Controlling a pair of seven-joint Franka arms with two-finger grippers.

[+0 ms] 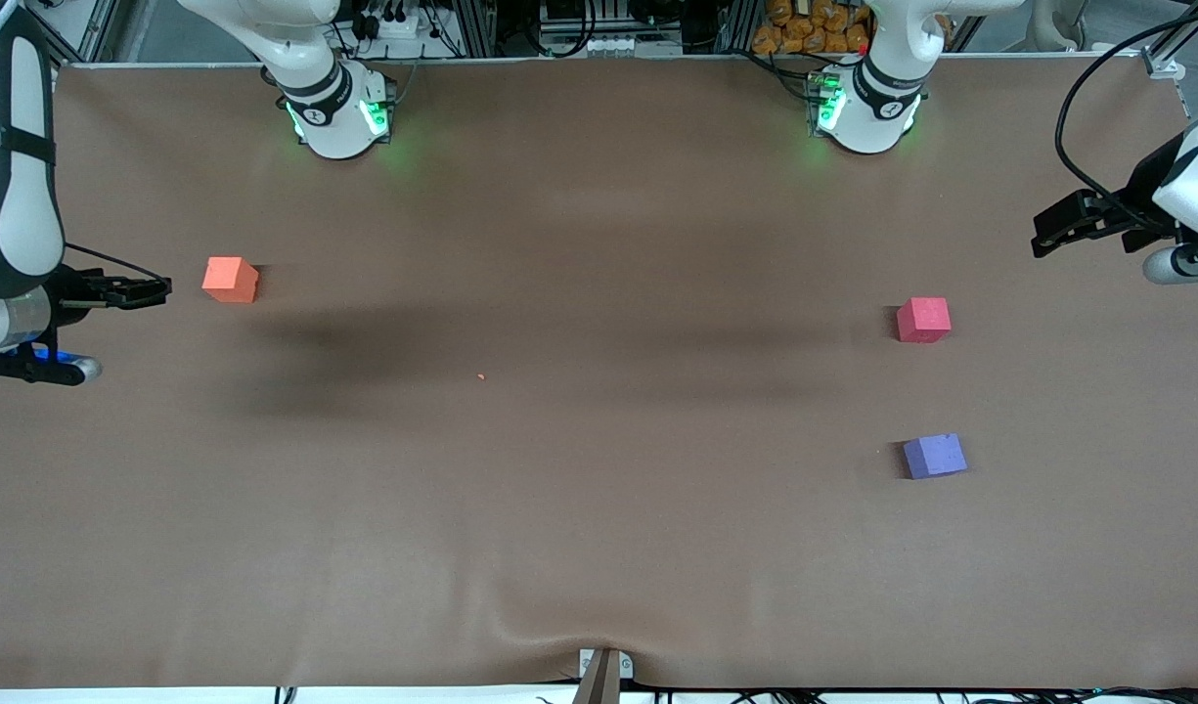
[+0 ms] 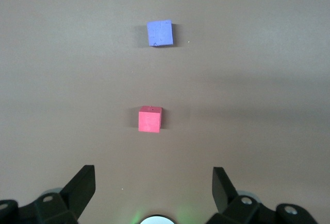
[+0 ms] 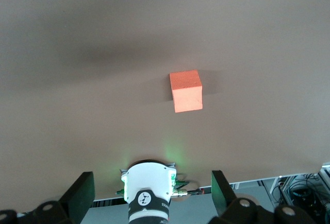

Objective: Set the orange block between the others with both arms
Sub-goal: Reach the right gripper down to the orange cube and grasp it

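The right arm (image 1: 12,186) is sticking out past the picture's edge in the front view, so only part of it is showing. The left arm (image 1: 1190,186) is getting cut off at the other edge too. In the left wrist view, the left gripper (image 2: 153,183) is showing only its two finger tips, and the rest is running off the picture. The right gripper (image 3: 149,183) is looking the same in the right wrist view. A tiny orange speck (image 1: 481,376) is lying on the table (image 1: 599,548), too small to tell what it is.
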